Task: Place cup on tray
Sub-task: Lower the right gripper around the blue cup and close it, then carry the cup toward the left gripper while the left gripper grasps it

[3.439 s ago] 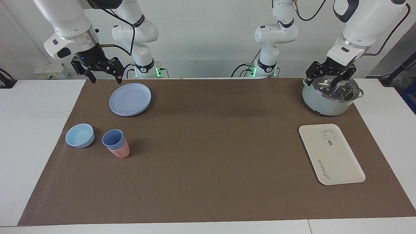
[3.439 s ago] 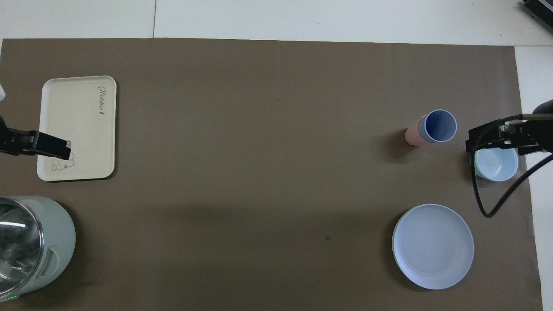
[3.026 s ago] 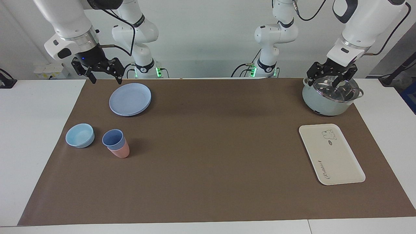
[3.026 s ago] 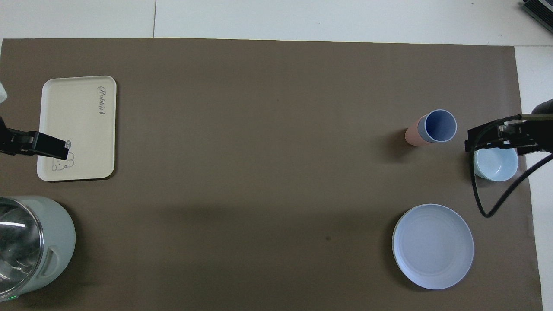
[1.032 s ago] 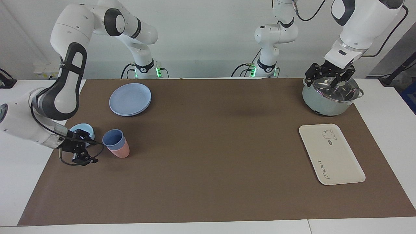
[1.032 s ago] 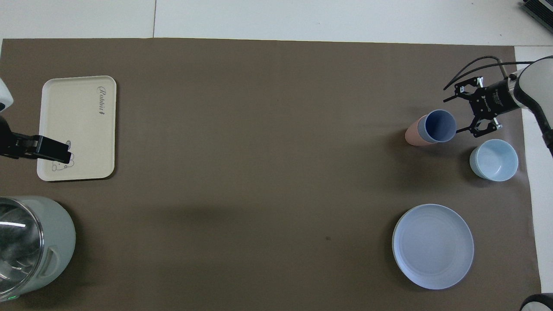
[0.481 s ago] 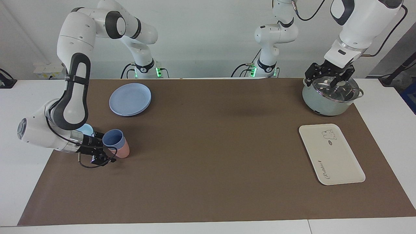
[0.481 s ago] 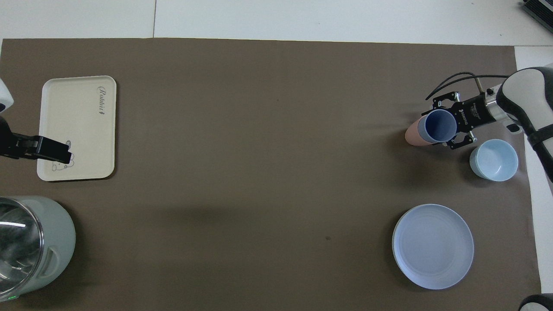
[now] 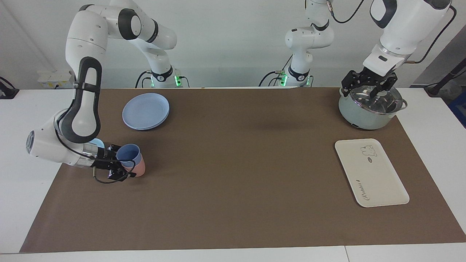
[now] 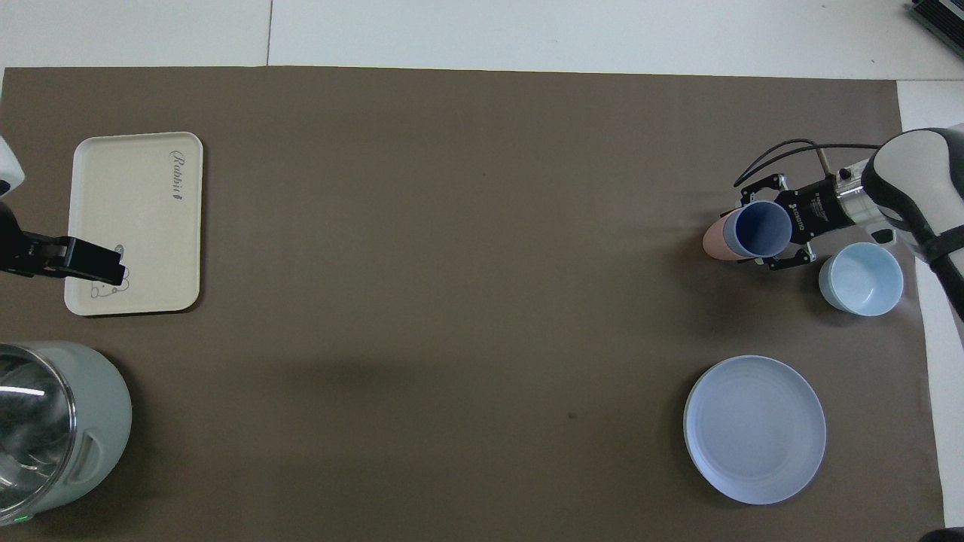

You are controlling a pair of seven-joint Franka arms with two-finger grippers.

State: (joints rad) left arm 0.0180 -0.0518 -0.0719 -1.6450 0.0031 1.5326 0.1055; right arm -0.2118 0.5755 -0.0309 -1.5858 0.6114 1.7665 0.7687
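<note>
Right hand [image 9: 125,164] is closing on the cup [image 9: 128,154], a fingertip at either side of its wall, low over the worktop [image 9: 233,189] at the right arm's end; the cup looks nested in a pink cup [image 9: 139,168]. I judge the grasp not yet made, with lift, carry and set-down all left. The tray [image 9: 378,182], cream, flat, round-cornered, lies bare at the left arm's end. Left hand [image 9: 369,85] waits spread apart over the tray. The cup is smooth tapered plastic and may drag its pink mate up.

The right end effector [image 10: 762,228] is closing on the blue cup [image 10: 762,228], which is sitting nested in a pink cup [image 10: 713,239] beside the bowl [image 10: 861,279].
</note>
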